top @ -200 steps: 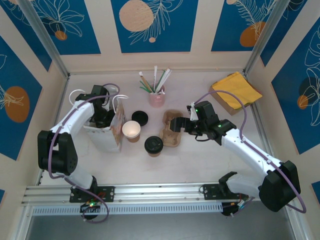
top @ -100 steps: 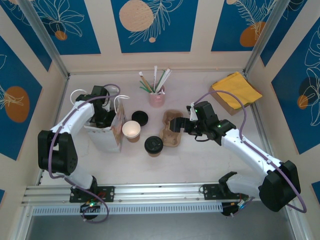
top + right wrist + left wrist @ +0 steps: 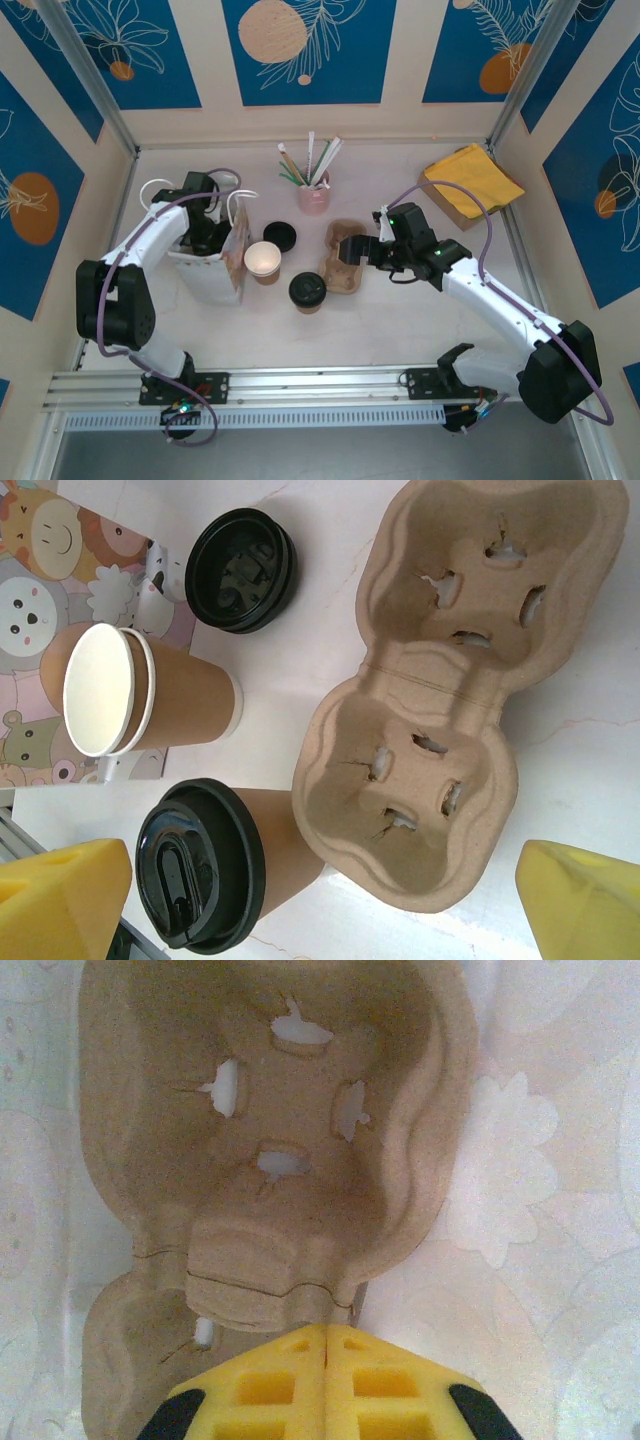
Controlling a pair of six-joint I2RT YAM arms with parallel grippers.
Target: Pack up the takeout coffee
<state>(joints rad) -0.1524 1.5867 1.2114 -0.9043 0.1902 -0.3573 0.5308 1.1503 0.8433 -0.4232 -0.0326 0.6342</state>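
- Top camera: high at the near edge, overlooking the whole table (image 3: 400,320).
- Right wrist camera: close above the cup tray (image 3: 440,710), shared with the top view.
- Left wrist camera: nearest, facing down on a pulp tray (image 3: 270,1130).

The left arm (image 3: 150,235) reaches forward, wrist tipped down; the left gripper (image 3: 325,1335) has its yellow pads (image 3: 265,1390) pressed together. The right arm (image 3: 490,290) stretches inward to the left; the right gripper (image 3: 352,250) has its jaws wide apart.

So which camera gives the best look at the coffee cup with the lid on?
The right wrist view: the lidded coffee cup is close, seen at an angle, showing black lid and brown wall, beside the pulp carrier. The top view shows the cup small, from above, mostly lid.
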